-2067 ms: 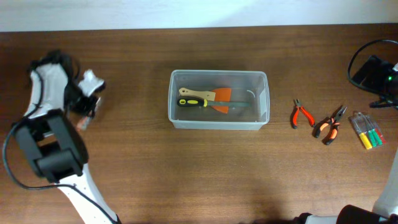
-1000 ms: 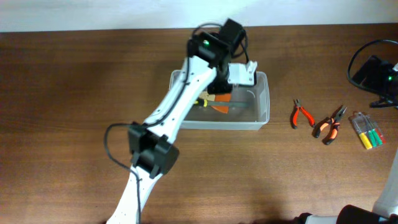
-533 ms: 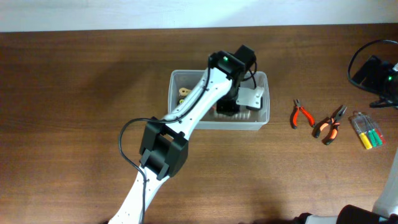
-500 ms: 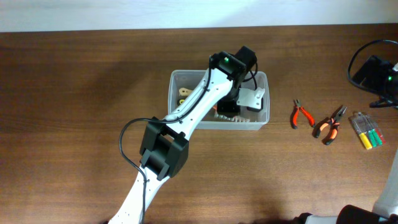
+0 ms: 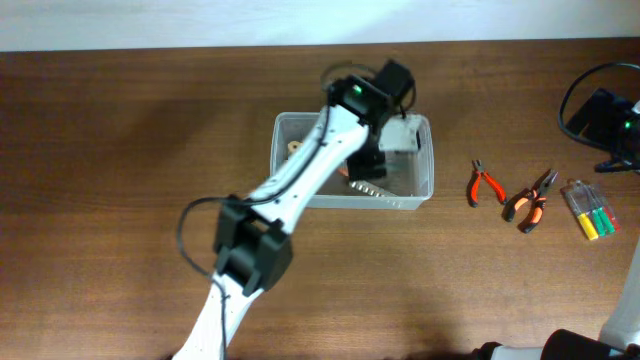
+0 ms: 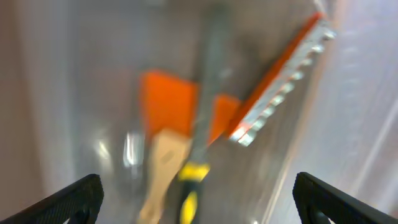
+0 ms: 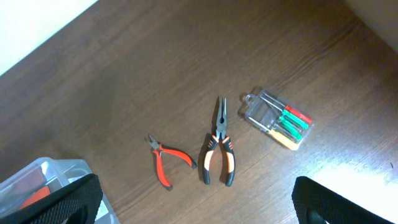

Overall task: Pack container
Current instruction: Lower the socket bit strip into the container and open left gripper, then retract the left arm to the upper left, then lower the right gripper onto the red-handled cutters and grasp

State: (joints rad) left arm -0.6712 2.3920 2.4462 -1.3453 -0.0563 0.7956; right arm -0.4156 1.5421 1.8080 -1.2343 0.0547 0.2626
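Container point(image 5: 282, 186) walls around left end effector point(image 6: 196, 198)

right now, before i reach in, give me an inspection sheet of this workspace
surface: brown wooden table, no spills seen
job's things: the container at the centre, holding a file, an orange scraper and a toothed spreader; the wrist view is blurred
clutter: red pliers, orange-black pliers and a clear case of bits, on the table right of the container
grippers: left gripper open over the container's contents, holding nothing; right gripper open, holding nothing
cables: black loop off the left arm; black cable at the far right
surroundings: pale wall beyond the far table edge
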